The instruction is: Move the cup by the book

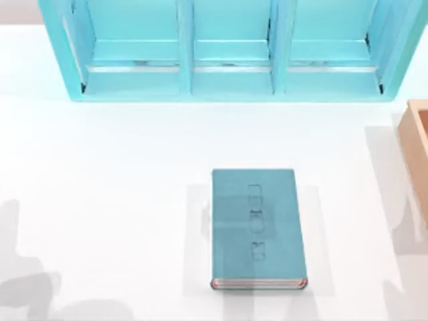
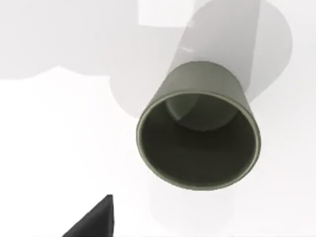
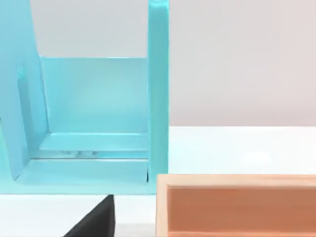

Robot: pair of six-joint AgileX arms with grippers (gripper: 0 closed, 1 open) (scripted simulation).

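Note:
The olive-green cup (image 2: pixel 198 129) stands upright and empty on the white table in the left wrist view. A dark part of my left gripper (image 2: pixel 94 222) shows at the picture's edge, a short way off the cup and not touching it. The teal-blue book (image 1: pixel 257 227) lies flat in the top view, a little right of the middle and toward the front, with its pale, red-trimmed page edges facing the front edge. A dark part of my right gripper (image 3: pixel 94 221) shows in the right wrist view, hanging free and holding nothing I can see.
A large cyan shelf unit (image 1: pixel 227 47) spans the back of the table and also appears as the shelf unit (image 3: pixel 94 123) in the right wrist view. An open wooden box (image 1: pixel 418 147) sits at the right edge, near my right gripper.

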